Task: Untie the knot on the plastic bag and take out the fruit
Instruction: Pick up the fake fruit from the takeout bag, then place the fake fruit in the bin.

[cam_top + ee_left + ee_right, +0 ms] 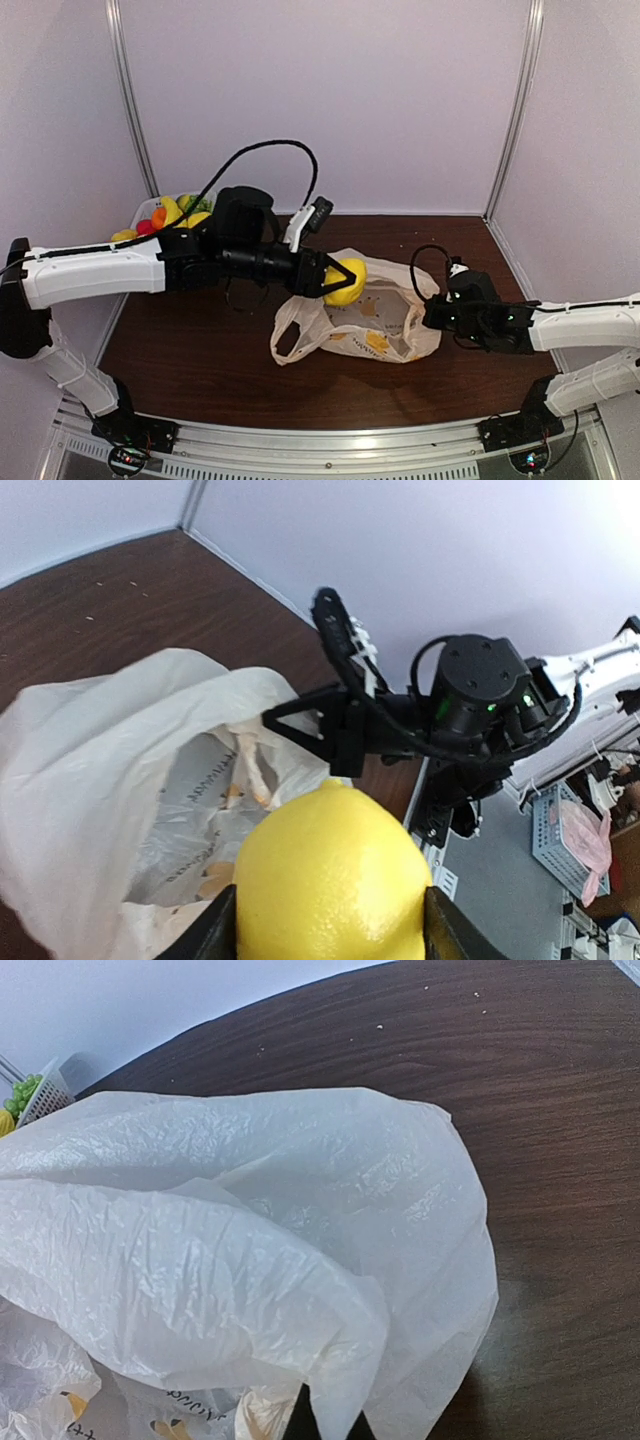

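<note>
Left pincer [335, 278] about half open, clamped on 1 yellow lemon-like fruit [330, 880], held just above the plastic bag [370, 320]. Right pincer [428, 315] fully closed, pinching the bag's right edge. Bag lies mid-counter [200, 350], mouth open. White basket [150, 212] far left.

fruit [343, 285]: 1 glossy yellow lemon-shaped piece, pinched between left gripper [350, 280] fingers [222, 932], just above the bag's mouth | plastic bag [385, 325]: thin, crinkly, cream, orange-yellow print, slumped on desk [200, 360], mouth gaping, 1 loop handle [292, 345] loose front-left, right rim pinched by right gripper [428, 315]
</note>
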`<state>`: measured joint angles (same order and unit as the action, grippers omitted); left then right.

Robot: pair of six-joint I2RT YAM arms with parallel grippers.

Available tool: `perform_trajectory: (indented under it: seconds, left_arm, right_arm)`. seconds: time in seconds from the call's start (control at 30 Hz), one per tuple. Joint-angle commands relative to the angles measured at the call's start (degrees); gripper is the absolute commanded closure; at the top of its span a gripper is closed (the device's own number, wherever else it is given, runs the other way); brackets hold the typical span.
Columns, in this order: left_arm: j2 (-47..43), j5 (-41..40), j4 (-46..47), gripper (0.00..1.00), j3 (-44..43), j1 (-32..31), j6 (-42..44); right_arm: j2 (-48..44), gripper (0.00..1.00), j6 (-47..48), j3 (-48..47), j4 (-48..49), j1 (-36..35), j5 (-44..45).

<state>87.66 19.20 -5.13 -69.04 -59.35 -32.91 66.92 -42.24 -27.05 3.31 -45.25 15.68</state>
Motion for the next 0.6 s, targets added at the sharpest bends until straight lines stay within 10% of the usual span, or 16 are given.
perform_trajectory:
  seconds: [0.0, 0.3, 0.57]
  left_arm:
    - [-5.6, -3.6, -9.6, 0.6, 0.4, 6.3, 2.8]
    - [-12.3, -6.4, -23.5, 0.59, -3.8, 23.5, 9.4]
    - [-12.8, -3.1, -27.6, 0.59, -7.2, 40.9, 14.6]
  right_arm:
    - [-1.5, 0.97, 1.6, 0.9, -2.9, 2.2, 2.2]
    - [-7.2, 0.19, 4.6, 1.8, -3.5, 3.1, 0.6]
    - [-14.6, 0.02, 7.7, 1.0, -8.0, 3.2, 0.6]
